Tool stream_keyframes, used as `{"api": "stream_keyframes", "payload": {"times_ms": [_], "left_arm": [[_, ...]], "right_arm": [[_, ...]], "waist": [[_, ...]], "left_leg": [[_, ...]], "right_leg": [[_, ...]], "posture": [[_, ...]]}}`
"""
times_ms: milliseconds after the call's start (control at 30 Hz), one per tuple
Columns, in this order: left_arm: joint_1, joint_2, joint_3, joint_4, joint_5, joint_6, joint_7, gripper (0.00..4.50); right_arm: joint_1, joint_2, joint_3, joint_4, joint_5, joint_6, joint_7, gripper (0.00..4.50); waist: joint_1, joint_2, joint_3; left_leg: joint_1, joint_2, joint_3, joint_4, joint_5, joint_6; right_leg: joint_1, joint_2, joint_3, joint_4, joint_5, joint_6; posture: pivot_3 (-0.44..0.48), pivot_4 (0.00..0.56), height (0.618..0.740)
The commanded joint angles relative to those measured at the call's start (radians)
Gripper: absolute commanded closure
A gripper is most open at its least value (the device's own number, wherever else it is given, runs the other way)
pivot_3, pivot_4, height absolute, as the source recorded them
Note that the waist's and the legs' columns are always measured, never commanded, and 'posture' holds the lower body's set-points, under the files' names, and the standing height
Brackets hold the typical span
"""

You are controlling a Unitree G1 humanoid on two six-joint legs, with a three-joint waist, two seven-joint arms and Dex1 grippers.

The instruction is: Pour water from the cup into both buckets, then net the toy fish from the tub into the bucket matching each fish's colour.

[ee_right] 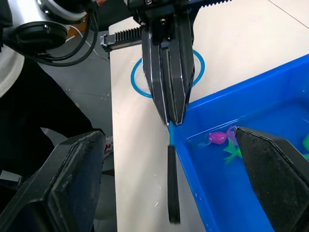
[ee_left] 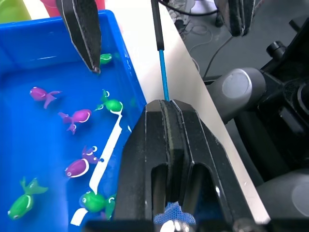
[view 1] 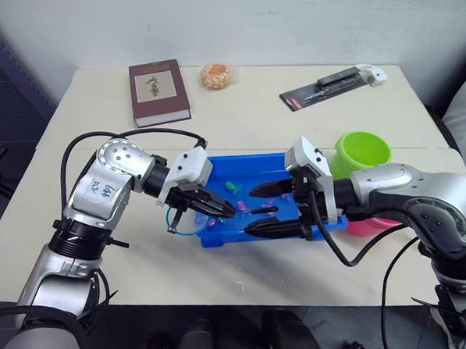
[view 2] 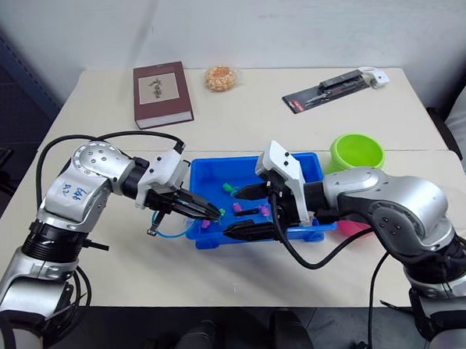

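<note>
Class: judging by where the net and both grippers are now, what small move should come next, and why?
Probably close the open right gripper on the net's handle, which lies between its fingers. The left gripper holds the net by its hoop end, with the hoop outside the tub.

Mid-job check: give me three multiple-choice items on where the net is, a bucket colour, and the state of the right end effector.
1. What holds the net?
A. left end effector
B. right end effector
C. nothing, it lies in the tub

2. What colour is the bucket behind the tub's right end?
A. orange
B. lime green
C. white

3. The right end effector is:
A. shut on a fish
B. shut on the cup
C. open

Answers:
1 A: the left end effector is shut on the net's handle.
2 B: its rim shows lime green.
3 C: its fingers stand apart over the tub, holding nothing.
</note>
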Motion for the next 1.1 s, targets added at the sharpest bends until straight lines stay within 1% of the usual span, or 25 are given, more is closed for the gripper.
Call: {"api": "stream_keyframes", "payload": {"times_ms": [33, 333, 400, 467, 600, 633, 667, 700, 833, 867, 900, 933, 1033, 1067, 1100], "left_arm": [[-0.002, -0.006, 0.016, -0.037, -0.015, 0.007, 0.001, 4.46], [-0.004, -0.027, 0.030, -0.051, -0.035, 0.044, 0.019, 4.46], [0.003, -0.027, 0.031, -0.059, -0.039, 0.049, 0.022, 4.50], [0.006, -0.027, 0.032, -0.066, -0.043, 0.055, 0.026, 4.50], [0.013, -0.024, 0.036, -0.072, -0.048, 0.061, 0.034, 4.50], [0.016, -0.022, 0.037, -0.074, -0.049, 0.061, 0.035, 4.50], [0.019, -0.020, 0.037, -0.076, -0.050, 0.060, 0.036, 4.50], [0.023, -0.019, 0.037, -0.079, -0.051, 0.061, 0.037, 4.50], [0.033, -0.013, 0.045, -0.090, -0.073, 0.084, 0.028, 4.50], [0.038, -0.022, 0.061, -0.095, -0.080, 0.083, 0.049, 4.50], [0.041, -0.031, 0.076, -0.099, -0.089, 0.088, 0.067, 3.80], [0.043, -0.037, 0.085, -0.102, -0.095, 0.092, 0.080, 3.53], [0.055, -0.041, 0.114, -0.125, -0.132, 0.095, 0.079, 2.13], [0.059, -0.036, 0.133, -0.132, -0.148, 0.097, 0.080, 1.73], [0.063, -0.032, 0.145, -0.137, -0.158, 0.100, 0.082, 1.15]], "right_arm": [[-0.016, 0.022, -0.031, -0.027, 0.018, 0.004, -0.015, 0.00], [0.007, 0.041, -0.043, -0.035, 0.030, 0.028, -0.035, 0.00], [0.022, 0.046, -0.045, -0.036, 0.027, 0.019, -0.038, 0.55], [0.036, 0.055, -0.054, -0.037, 0.026, 0.010, -0.045, 1.21], [0.054, 0.061, -0.060, -0.042, 0.020, 0.001, -0.043, 3.18], [0.058, 0.061, -0.062, -0.044, 0.020, -0.001, -0.042, 3.77], [0.063, 0.061, -0.064, -0.045, 0.021, -0.002, -0.040, 4.25], [0.068, 0.060, -0.066, -0.047, 0.022, -0.003, -0.039, 4.44], [0.077, 0.046, -0.063, -0.053, 0.027, -0.005, -0.012, 4.44], [0.080, 0.044, -0.063, -0.055, 0.029, -0.007, -0.006, 4.44], [0.081, 0.043, -0.063, -0.057, 0.029, -0.010, 0.000, 4.50], [0.082, 0.042, -0.063, -0.057, 0.028, -0.012, 0.004, 4.50], [0.087, 0.036, -0.068, -0.062, 0.028, -0.015, 0.011, 4.50], [0.089, 0.032, -0.072, -0.064, 0.030, -0.017, 0.016, 4.50], [0.090, 0.028, -0.075, -0.065, 0.032, -0.019, 0.020, 4.50]], "waist": [[-0.001, 0.000, 0.000], [-0.001, 0.000, 0.000], [-0.001, 0.000, 0.000], [-0.001, 0.000, 0.000], [-0.001, 0.000, 0.000], [-0.001, 0.000, 0.000], [-0.001, 0.000, 0.000], [-0.001, 0.000, 0.000], [-0.001, 0.000, 0.000], [-0.001, 0.000, 0.000], [-0.001, 0.000, 0.000], [-0.001, 0.000, 0.000], [-0.001, 0.000, 0.000], [-0.001, 0.000, 0.000], [-0.001, 0.000, 0.000]], "left_leg": [[0.000, 0.000, 0.000, 0.000, 0.000, 0.000], [0.000, -0.001, 0.000, 0.000, 0.000, 0.000], [0.000, -0.001, 0.000, 0.000, 0.000, 0.000], [0.000, -0.001, 0.000, 0.000, 0.000, 0.000], [0.000, -0.001, 0.000, 0.000, 0.000, 0.000], [0.000, -0.001, 0.000, 0.001, 0.000, 0.000], [0.000, -0.001, 0.000, 0.001, 0.000, 0.000], [0.000, -0.001, 0.000, 0.001, 0.000, 0.000], [0.000, -0.001, 0.000, 0.001, 0.000, 0.000], [0.000, -0.001, 0.000, 0.001, 0.000, 0.000], [0.000, -0.001, 0.000, 0.001, 0.000, 0.000], [0.000, -0.001, 0.000, 0.001, 0.001, 0.000], [0.000, -0.001, -0.001, 0.002, 0.001, 0.000], [0.000, -0.001, -0.001, 0.002, 0.000, 0.000], [0.000, -0.001, -0.001, 0.002, 0.000, 0.000]], "right_leg": [[0.000, 0.000, 0.000, 0.000, 0.000, 0.000], [0.000, 0.000, -0.001, 0.000, 0.000, 0.000], [0.000, 0.000, -0.001, 0.000, 0.000, 0.000], [0.000, 0.000, -0.001, 0.000, 0.000, 0.000], [0.000, 0.000, -0.001, 0.001, 0.000, 0.000], [0.000, 0.000, -0.001, 0.001, 0.000, 0.000], [0.000, 0.000, -0.001, 0.001, 0.000, 0.000], [0.000, 0.000, -0.001, 0.001, 0.000, 0.000], [0.000, 0.000, -0.001, 0.001, 0.000, 0.000], [0.000, 0.000, -0.001, 0.001, 0.000, 0.000], [0.001, 0.000, -0.001, 0.002, 0.000, 0.000], [0.001, 0.000, -0.001, 0.002, 0.000, 0.000], [0.001, 0.000, -0.001, 0.002, 0.000, 0.000], [0.001, 0.000, -0.001, 0.002, 0.000, 0.000], [0.001, 0.000, -0.001, 0.002, 0.000, 0.000]], "posture": [[0.000, 0.150, 0.740], [0.000, 0.150, 0.740], [0.000, 0.150, 0.740], [0.000, 0.150, 0.740], [0.000, 0.150, 0.740], [0.000, 0.150, 0.740], [0.000, 0.150, 0.740], [0.000, 0.150, 0.740], [0.000, 0.150, 0.740], [0.000, 0.150, 0.740], [0.000, 0.150, 0.740], [0.000, 0.150, 0.740], [0.000, 0.150, 0.740], [0.000, 0.150, 0.740], [0.000, 0.150, 0.740]]}}
